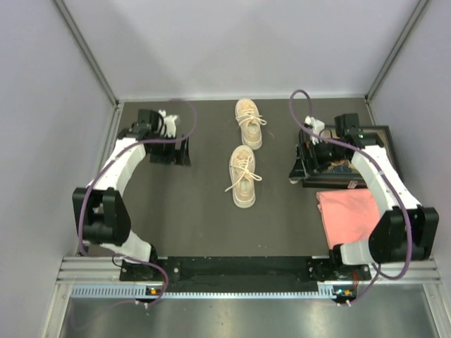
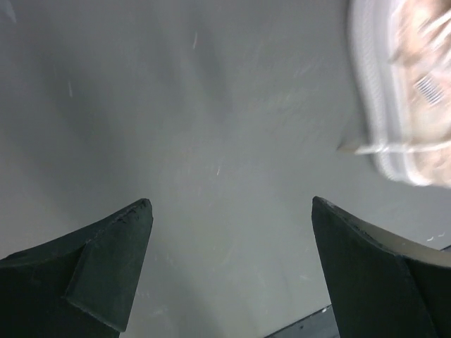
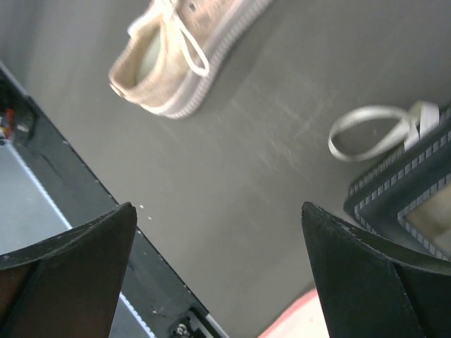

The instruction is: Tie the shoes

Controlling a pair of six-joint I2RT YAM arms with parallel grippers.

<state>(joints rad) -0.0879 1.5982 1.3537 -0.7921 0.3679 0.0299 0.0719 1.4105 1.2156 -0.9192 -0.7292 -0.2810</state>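
Left gripper [image 2: 231, 203] gapes; beige shoes [image 1: 243, 176] tied.

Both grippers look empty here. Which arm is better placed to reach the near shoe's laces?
Right, marginally. The right gripper, open, sits beside the near shoe with the laces plain in its wrist view. The left gripper, also open, catches only a blurred shoe at its view's edge.

One shoe [image 2: 407, 88] blurred, cut off (left wrist view).
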